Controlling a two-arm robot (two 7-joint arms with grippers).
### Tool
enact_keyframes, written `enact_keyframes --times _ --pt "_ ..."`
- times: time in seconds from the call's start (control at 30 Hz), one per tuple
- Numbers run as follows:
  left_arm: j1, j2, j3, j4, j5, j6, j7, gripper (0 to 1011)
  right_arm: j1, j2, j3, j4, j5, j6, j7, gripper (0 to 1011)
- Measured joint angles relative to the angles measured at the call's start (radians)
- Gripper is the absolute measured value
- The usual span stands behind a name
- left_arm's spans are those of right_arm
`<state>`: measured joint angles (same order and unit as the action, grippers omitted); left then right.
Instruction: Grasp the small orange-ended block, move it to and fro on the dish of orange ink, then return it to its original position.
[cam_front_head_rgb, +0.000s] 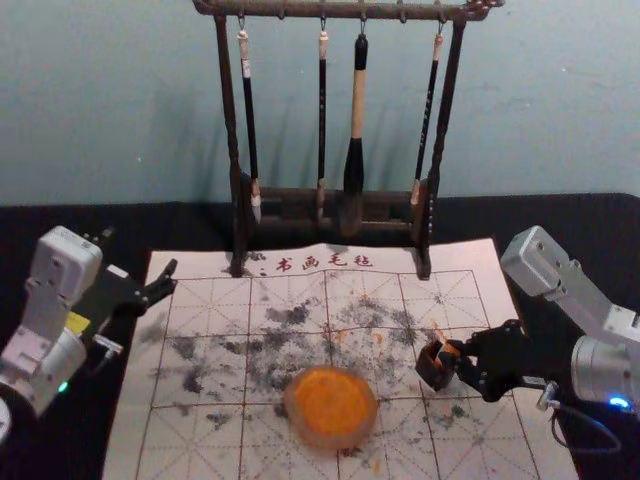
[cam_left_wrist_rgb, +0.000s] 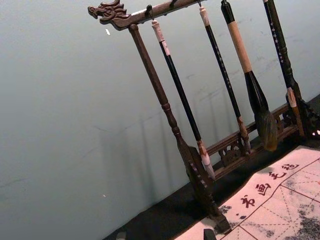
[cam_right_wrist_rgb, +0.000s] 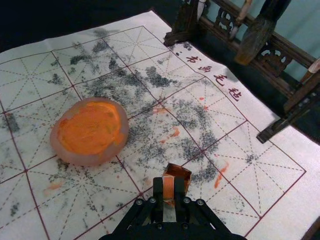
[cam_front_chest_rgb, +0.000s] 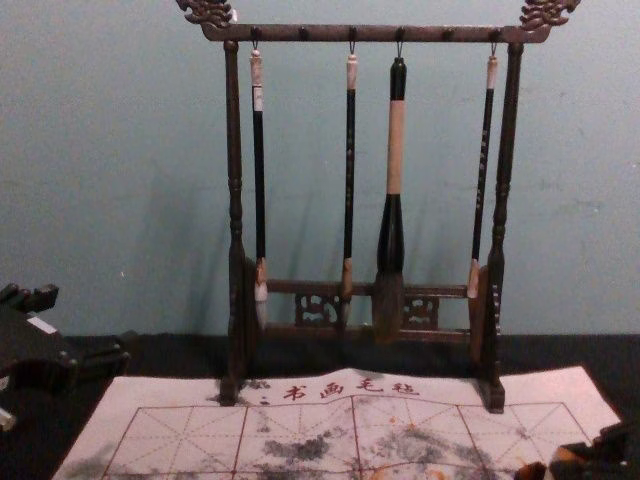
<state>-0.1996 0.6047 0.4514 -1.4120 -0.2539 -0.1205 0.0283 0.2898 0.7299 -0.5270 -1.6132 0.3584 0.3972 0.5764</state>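
Across your stained mat's (cam_front_head_rgb: 200, 440) twelve o'clock edge, red lettering reads 书画毛毡. The brush handles' (cam_front_chest_rgb: 397, 150) script is too small to make out. From the round dish (cam_front_head_rgb: 331, 405) of orange ink, your right claw (cam_front_head_rgb: 460, 356), between two and three o'clock, grips the block (cam_right_wrist_rgb: 168, 187) by a glossy brown box (cam_front_head_rgb: 432, 368). Your left claw (cam_front_head_rgb: 170, 277), at ten, is released. The carved rack (cam_front_head_rgb: 230, 120) stands on the black worktop (cam_front_head_rgb: 560, 220).

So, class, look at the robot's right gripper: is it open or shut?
The right gripper is shut on the orange-ended block: in its wrist view, the fingers meet the block's opposite sides, leaving no visible gap.
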Motion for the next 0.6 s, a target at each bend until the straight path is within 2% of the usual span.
enact_keyframes --times 0.6 --pt "0.0 0.0 0.0 0.0 0.0 0.0 0.0 1001 -0.001 -0.001 0.002 0.001 -0.002 0.0 -0.004 104"
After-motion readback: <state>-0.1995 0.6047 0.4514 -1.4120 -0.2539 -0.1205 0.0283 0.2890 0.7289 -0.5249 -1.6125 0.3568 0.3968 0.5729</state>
